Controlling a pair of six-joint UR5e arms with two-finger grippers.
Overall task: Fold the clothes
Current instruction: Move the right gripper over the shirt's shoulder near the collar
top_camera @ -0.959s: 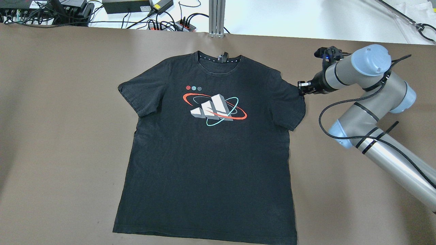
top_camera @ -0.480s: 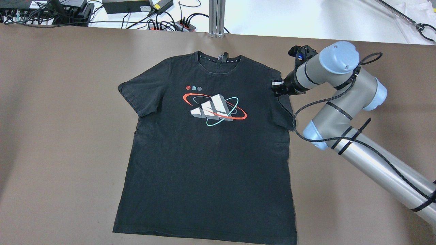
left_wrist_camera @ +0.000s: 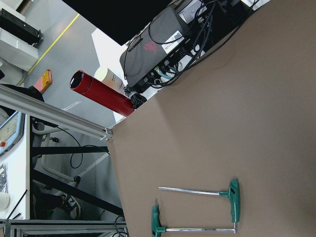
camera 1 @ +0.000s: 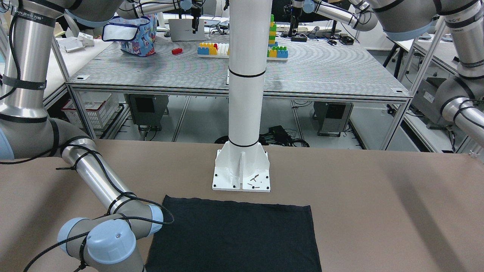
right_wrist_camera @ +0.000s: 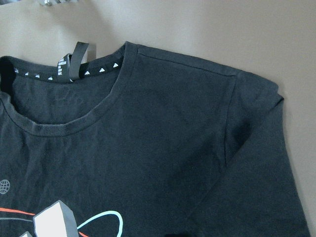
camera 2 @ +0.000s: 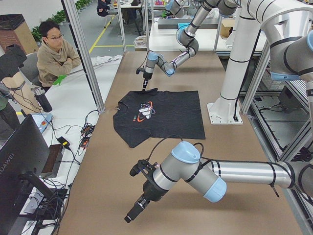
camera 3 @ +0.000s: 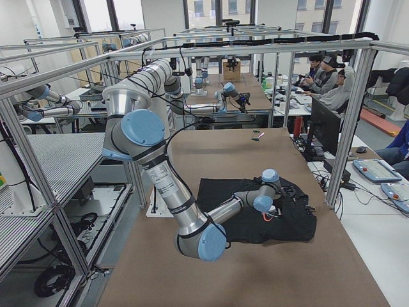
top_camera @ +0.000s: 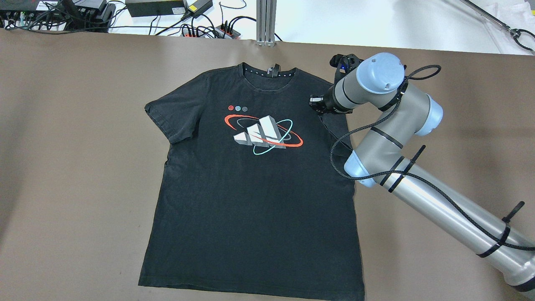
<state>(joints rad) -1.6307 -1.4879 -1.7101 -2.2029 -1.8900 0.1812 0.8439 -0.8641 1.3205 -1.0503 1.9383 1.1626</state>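
Note:
The garment is a black T-shirt [top_camera: 250,188] with a white, red and teal print on the chest. It lies flat, face up, collar at the far side; it also shows in the front-facing view [camera 1: 234,238] and the left view [camera 2: 156,112]. My right gripper [top_camera: 316,104] is over the shirt's right shoulder, shut on the right sleeve, which it has drawn inward over the body. The right wrist view shows the collar and shoulder seam [right_wrist_camera: 148,148], no fingers. My left gripper [camera 2: 132,215] hangs over bare table far from the shirt; I cannot tell whether it is open.
A white pillar base [camera 1: 241,172] stands behind the shirt's hem. Two green-handled hex keys [left_wrist_camera: 197,212] lie on the table near the left arm. A red flask [left_wrist_camera: 101,91] stands off the table edge. Cables and a power strip [top_camera: 209,29] lie beyond the far edge.
My right gripper has moved left, from the sleeve's outer edge to over the shoulder. The right sleeve came with it and folded inward. The rest of the shirt has not moved.

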